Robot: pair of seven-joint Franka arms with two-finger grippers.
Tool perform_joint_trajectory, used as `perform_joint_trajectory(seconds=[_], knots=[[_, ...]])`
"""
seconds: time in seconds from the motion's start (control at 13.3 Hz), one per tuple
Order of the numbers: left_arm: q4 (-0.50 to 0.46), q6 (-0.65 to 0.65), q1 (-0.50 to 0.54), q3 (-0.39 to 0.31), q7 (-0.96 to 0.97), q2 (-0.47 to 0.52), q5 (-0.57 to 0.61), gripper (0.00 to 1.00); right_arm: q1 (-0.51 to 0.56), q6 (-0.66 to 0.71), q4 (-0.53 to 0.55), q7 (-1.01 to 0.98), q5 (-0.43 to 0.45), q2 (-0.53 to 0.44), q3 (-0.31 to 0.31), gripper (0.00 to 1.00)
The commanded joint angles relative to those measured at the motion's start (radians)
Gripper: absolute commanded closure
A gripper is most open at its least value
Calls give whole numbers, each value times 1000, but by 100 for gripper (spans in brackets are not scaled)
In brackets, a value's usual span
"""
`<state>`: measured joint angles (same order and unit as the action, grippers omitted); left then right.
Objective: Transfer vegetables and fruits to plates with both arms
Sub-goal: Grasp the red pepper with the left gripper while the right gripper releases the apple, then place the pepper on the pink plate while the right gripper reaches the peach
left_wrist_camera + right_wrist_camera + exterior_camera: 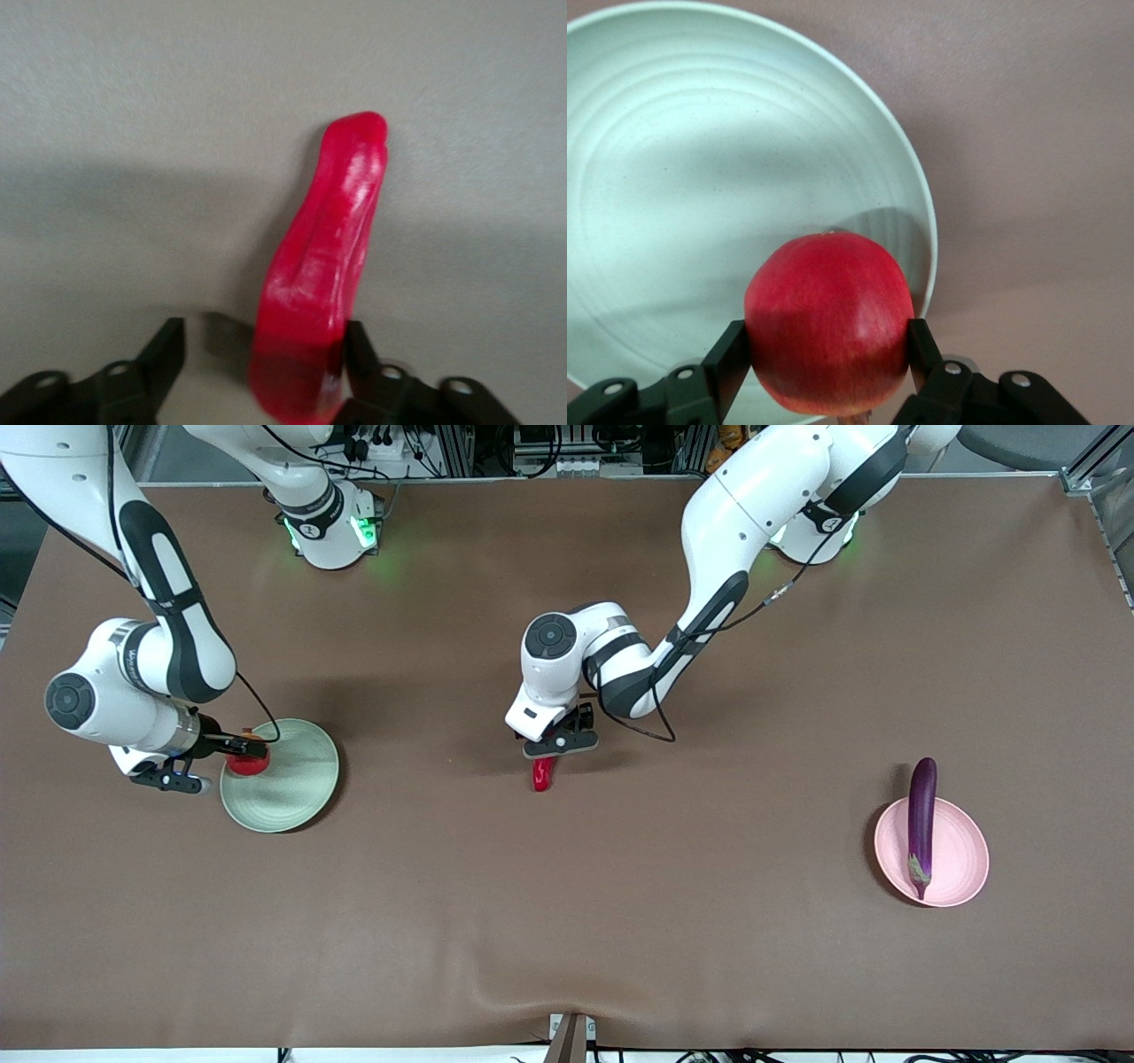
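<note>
Pink plate [966,868]: on the brown table [567,921] toward the left arm's end, nearest the front camera of all items. Purple eggplant [921,824] lies across it, one tip overhanging the rim on the side away from the camera.

Red chili pepper [542,773]: flat on the table near its middle, well apart from both plates. Left gripper [551,751] is down over one end of it; in the left wrist view one finger [359,350] touches the pepper [323,266], the other stands off with a gap, so the jaws are partly open and not clamped.

Pale green plate [292,779]: toward the right arm's end. Right gripper [246,755] is over its rim, jaws closed on a round red pomegranate [828,323].

No legible writing or labels.
</note>
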<state>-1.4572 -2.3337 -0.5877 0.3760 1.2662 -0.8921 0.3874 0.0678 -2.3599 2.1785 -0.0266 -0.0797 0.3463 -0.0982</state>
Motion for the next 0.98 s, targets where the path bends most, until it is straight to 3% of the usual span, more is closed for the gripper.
perform_joint_trajectory(seconds=[0.0,0.08,0.23,0.45,0.68,0.9], knots=[[6,-16,-1,-2,5,-10,7,84,-23,-18,14,54,-55,-12,12,0],[6,-16,0,-2,-2,-4,8,100,-54,13,-2,101,-55,-21,12,0],[1,0,31,-2,4,30,8,100,-89,178,-105,183,-55,-29,12,0],[5,166,164,24,-45,165,1,100,-156,468,-319,343,-55,-35,12,0],[-8,322,360,78,-265,269,-5,100,-256,594,-425,551,-90,-38,17,0],[-29,393,653,191,-552,301,-25,100,-366,582,-439,712,-248,-52,15,0]])
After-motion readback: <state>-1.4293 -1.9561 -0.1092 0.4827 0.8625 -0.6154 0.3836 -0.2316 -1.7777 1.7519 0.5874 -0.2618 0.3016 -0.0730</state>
